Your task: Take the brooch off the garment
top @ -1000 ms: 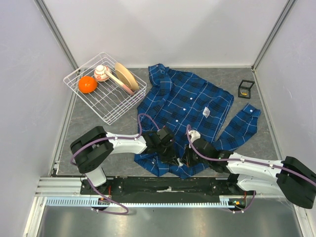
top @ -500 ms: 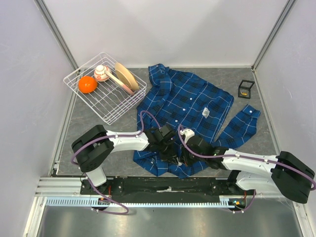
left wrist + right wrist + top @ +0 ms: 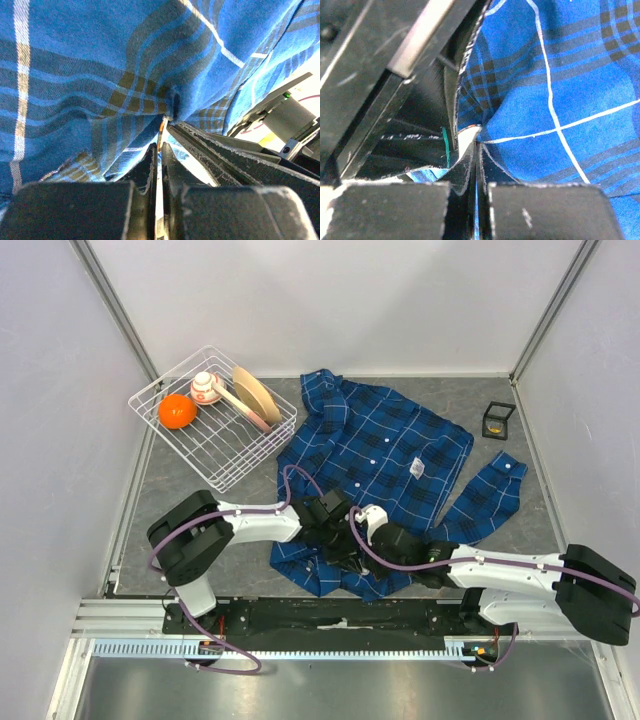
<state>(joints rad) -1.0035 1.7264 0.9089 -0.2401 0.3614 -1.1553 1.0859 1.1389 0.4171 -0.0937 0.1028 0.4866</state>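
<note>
Right fingers (image 3: 463, 169) nearer left fingers (image 3: 146, 164), shirt (image 3: 380, 445) pinched

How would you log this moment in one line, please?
left gripper: shut, at the shirt | right gripper: shut on shirt beside it | brooch: whether gripped, not discernible

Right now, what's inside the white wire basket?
In the wire basket: an orange round object, a small pink-and-white piece and tan plates stood on edge. Whatever sits behind or under the plates is covered.
</note>
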